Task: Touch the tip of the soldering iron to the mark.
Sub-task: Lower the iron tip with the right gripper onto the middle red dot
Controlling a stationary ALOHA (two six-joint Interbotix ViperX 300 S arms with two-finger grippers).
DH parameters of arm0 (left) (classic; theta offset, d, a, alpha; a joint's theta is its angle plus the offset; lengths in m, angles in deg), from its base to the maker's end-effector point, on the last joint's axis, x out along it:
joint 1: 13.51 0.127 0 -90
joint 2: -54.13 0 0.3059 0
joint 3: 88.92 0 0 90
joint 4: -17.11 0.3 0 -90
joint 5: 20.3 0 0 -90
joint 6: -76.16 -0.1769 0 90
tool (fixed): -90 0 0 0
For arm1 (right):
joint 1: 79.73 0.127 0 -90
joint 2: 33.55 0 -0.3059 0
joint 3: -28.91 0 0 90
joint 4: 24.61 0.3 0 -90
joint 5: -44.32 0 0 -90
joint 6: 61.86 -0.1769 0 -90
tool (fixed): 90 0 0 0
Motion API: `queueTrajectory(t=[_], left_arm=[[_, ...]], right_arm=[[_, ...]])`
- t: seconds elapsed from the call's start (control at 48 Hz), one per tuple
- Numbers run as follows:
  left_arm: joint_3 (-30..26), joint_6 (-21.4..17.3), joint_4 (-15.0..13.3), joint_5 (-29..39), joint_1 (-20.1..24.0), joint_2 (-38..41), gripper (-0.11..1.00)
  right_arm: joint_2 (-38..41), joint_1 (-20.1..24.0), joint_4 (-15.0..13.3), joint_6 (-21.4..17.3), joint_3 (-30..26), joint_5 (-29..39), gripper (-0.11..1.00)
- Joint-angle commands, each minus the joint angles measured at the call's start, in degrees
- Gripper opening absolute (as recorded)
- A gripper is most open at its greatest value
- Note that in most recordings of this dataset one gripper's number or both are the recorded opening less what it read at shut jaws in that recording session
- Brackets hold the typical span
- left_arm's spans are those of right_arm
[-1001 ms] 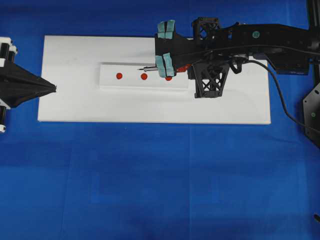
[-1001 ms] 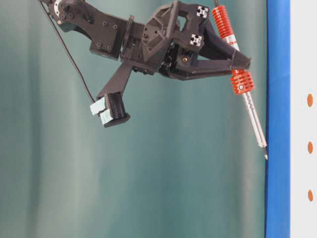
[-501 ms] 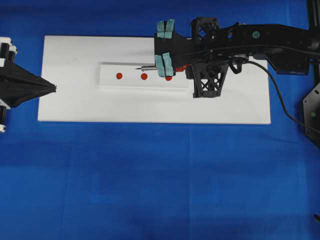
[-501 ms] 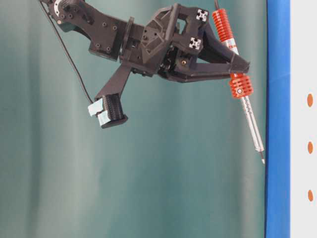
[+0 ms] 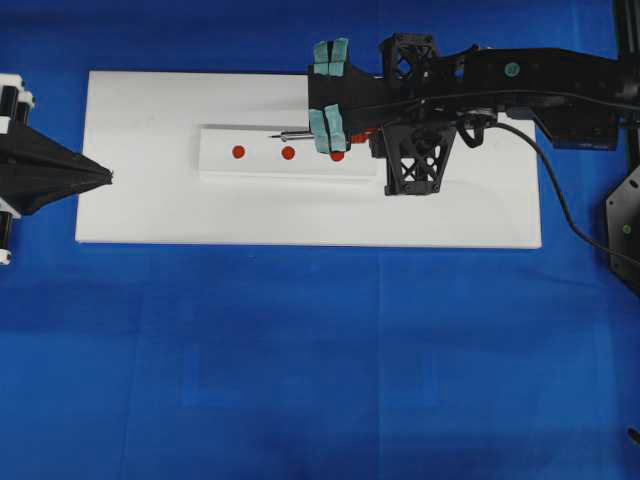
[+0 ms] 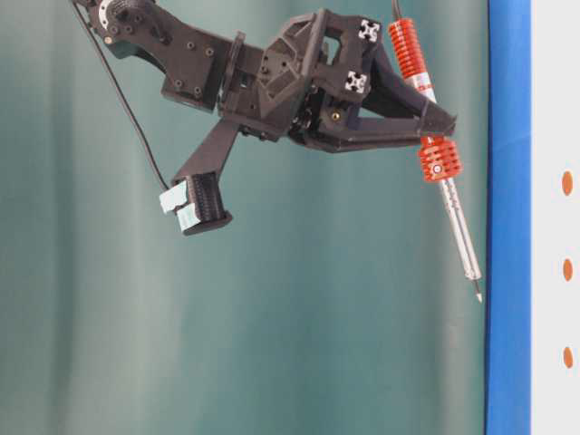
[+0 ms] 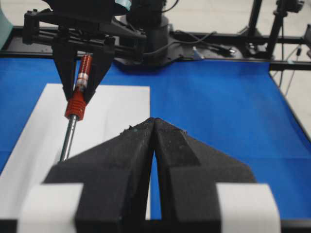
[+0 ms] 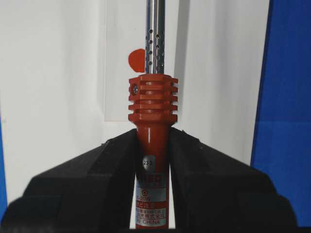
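My right gripper (image 8: 151, 135) is shut on the soldering iron (image 8: 151, 104), clamping its red-orange handle. From the side, the soldering iron (image 6: 440, 159) tilts tip-down and its dark tip (image 6: 478, 294) hangs a little off the surface. From above, the soldering iron (image 5: 296, 135) has its tip over the far edge of a raised white strip (image 5: 262, 165), between the left mark (image 5: 238, 152) and the middle mark (image 5: 288, 153). A third mark (image 5: 338, 156) is partly hidden by the right gripper (image 5: 362, 136). My left gripper (image 5: 108, 177) rests shut and empty at the board's left edge.
The strip lies on a white board (image 5: 300, 215) on blue cloth. The iron's black cord (image 5: 560, 190) loops off to the right. A teal-padded bracket (image 5: 328, 130) juts from the right arm over the strip. The same bracket (image 6: 195, 204) sticks out away from the board.
The right arm has drawn the iron slightly away from the board, so the tip stands farther off the surface, and it has shifted a little left. The left gripper has not moved.
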Motion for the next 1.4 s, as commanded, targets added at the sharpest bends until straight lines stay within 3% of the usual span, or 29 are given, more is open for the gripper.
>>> queueTrajectory(t=[0.0,0.938,1.376], left_arm=[[-0.6,0.0,0.1,-0.6,-0.1,0.2,0.0],[-0.6,0.0,0.1,-0.6,-0.2,0.2,0.0],[-0.5,0.0,0.1,-0.4,-0.1,0.2,0.0]], right_arm=[[-1.9,0.2,0.1,-0.2,-1.3,-0.8,0.06],[10.4,0.2,0.1,-0.3,-5.3,-7.8,0.06],[11.7,-0.4,0.1,-0.3,-5.3,-8.8,0.06]])
